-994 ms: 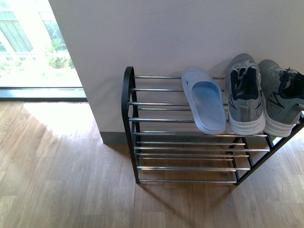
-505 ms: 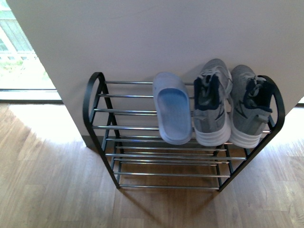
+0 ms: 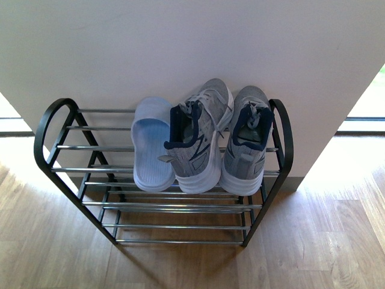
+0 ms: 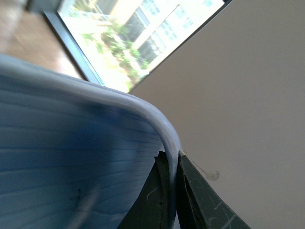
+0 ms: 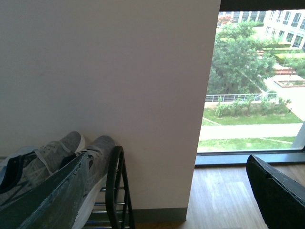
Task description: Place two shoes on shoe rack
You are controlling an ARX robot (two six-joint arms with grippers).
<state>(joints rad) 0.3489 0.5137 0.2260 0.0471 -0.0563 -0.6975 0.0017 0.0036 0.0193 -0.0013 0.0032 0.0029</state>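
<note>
The left gripper has its jaws clenched on the thin rim of a pale blue slipper, whose ribbed footbed fills the space just beside them in the left wrist view; the right gripper has its jaws released and wide apart, holding nothing, with the rack's black end loop between them. In the front view neither arm shows. The shoe rack stands against the wall, its top tier carrying a matching blue slipper and two grey sneakers, with bare rods left of them. The pinch looks narrow, so the slipper could swing or slip out. Set down carelessly, it could tip between the thin rods.
</note>
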